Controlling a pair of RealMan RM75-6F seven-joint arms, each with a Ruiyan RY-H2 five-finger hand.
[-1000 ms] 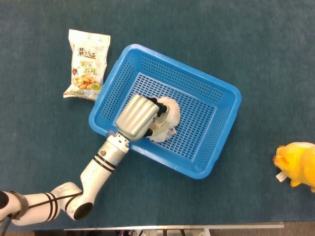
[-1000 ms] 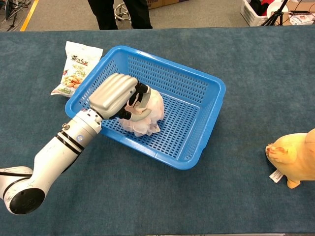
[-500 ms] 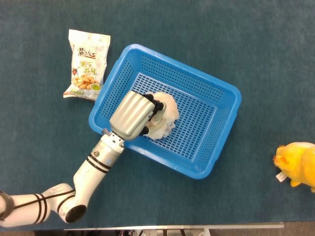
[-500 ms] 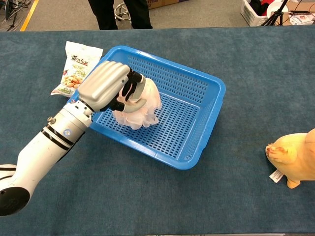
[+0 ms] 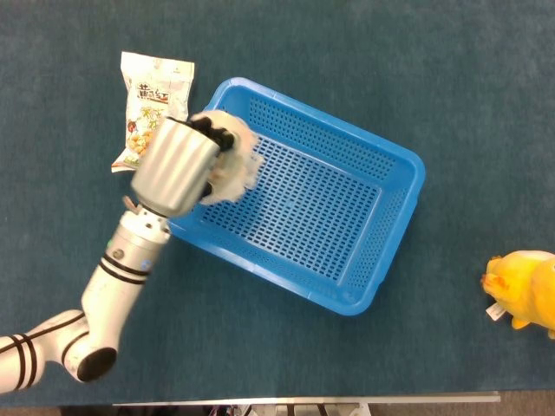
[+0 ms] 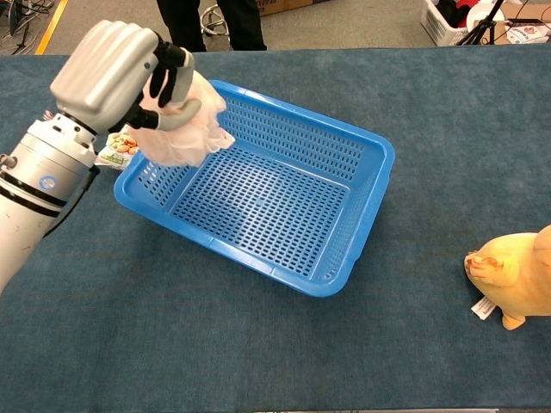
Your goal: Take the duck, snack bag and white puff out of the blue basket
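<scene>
Your left hand (image 6: 129, 73) clenches the white puff (image 6: 185, 129), lifted above the blue basket (image 5: 381, 208) at its left rim. Puff looks soft, light, squashy; bunched grip around its middle should hold. Right hand unseen.

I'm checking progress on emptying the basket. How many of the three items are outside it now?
3. The snack bag lies on the table left of the blue basket; the duck sits at the far right; the white puff is gripped by the left hand, raised over the basket's left rim.
</scene>
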